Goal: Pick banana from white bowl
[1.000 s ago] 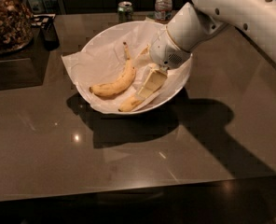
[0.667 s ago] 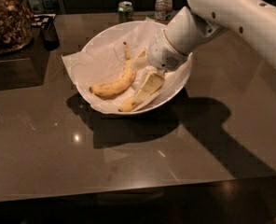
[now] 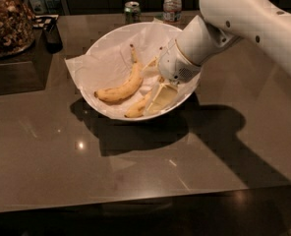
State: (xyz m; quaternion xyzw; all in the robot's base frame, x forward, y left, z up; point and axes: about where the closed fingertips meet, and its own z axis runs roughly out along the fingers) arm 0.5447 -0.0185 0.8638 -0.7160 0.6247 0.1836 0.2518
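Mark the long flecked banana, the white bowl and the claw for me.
Long flecked yellow banana [image 3: 122, 88]: camera view, mid-body.
Wide white paper-lined bowl [image 3: 106, 109]: camera view, near rim.
Claw [image 3: 161, 99]: camera view, tip, inside bowl's right side.

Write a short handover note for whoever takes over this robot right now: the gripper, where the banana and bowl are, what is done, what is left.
The gripper is down inside the white bowl, at its right side, over the shorter banana.
The longer banana is the one to pick. It lies in the middle of the bowl, left of the gripper, stem toward the far rim, not held.
Done: the gripper is in the bowl, but nothing is lifted.
Left: grasp the longer banana and lift it out.
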